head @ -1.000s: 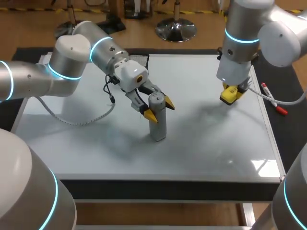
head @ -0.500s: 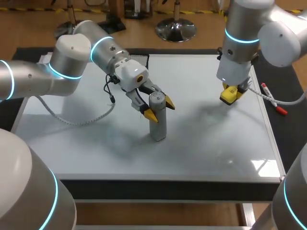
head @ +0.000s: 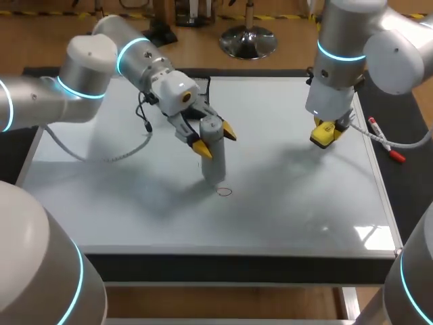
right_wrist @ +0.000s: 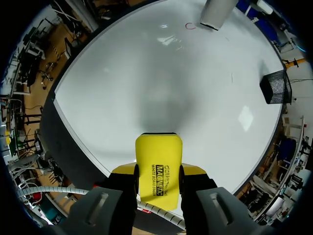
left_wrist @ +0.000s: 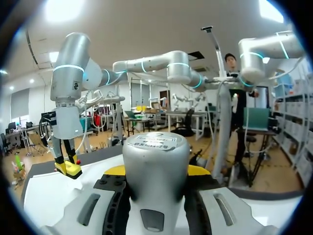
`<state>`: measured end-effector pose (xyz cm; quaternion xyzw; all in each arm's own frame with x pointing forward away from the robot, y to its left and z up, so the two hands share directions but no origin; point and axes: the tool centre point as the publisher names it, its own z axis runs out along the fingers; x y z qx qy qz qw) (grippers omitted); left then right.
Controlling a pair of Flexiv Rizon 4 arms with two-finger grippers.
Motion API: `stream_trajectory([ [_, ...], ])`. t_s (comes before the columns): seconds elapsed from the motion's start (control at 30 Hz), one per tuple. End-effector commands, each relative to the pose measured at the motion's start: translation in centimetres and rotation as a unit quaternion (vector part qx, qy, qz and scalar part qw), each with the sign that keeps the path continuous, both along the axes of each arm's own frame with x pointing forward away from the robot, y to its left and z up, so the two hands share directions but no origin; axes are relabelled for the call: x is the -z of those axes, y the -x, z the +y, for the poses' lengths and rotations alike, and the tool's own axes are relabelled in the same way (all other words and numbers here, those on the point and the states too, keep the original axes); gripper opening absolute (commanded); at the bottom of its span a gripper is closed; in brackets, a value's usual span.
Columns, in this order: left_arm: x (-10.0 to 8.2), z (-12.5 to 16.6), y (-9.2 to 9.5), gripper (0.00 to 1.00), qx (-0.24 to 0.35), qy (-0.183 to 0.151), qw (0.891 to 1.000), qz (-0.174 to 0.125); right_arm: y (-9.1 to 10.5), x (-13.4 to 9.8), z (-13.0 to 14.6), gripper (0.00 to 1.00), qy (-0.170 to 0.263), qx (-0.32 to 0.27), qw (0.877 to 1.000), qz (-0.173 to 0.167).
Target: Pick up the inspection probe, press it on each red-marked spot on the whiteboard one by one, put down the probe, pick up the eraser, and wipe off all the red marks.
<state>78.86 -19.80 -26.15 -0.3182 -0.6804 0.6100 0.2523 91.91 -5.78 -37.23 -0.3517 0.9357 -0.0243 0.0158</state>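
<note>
The inspection probe point(head: 212, 152) is a grey round stick. It stands almost upright over the middle of the whiteboard point(head: 291, 210). The left tool point(head: 215, 140) has hold of it near the top. One yellow finger presses on each side, so the fingers are only as far apart as the probe is thick. In the left wrist view the round top of the probe sits right between those two fingers.

The bottom end of the probe is just beside a small red mark point(head: 224, 191), a little ring drawn on the board. I cannot tell if the end touches the board.

The eraser point(head: 325, 134) is a yellow block, well apart from the probe, over the far right part of the whiteboard. The right tool point(right_wrist: 158, 172) grips it, with a yellow finger tight on each long side. The eraser is low over the board, and I cannot tell if it touches.

A pen point(head: 385, 140) with red ends lies on the dark tabletop point(head: 409, 196), just beside the right edge of the whiteboard. A black mesh basket point(right_wrist: 275, 87) stands at the far edge of the board.
</note>
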Motion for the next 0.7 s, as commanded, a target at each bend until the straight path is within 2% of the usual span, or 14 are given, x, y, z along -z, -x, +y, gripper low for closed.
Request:
stream_trajectory([
  [0.03,-1.2,1.2,-1.4,0.00,0.008,-0.002,1.000,-0.003,0.0,-0.1,-0.1,0.00,0.001,-0.001,1.000,0.000],
  [0.2,-1.9,2.5,-2.5,0.00,0.011,-0.001,1.000,-0.008,0.0,-0.1,-0.1,0.00,0.001,-0.001,1.000,0.000],
  [0.43,-2.8,4.8,-4.5,0.00,0.000,-0.020,1.000,-0.023,0.0,-0.1,-0.1,0.00,0.001,-0.001,1.000,0.000],
  [0.7,-3.6,7.7,-6.9,0.00,-0.010,-0.043,0.999,-0.023,0.0,-0.1,-0.1,0.00,0.001,-0.001,1.000,0.000],
])
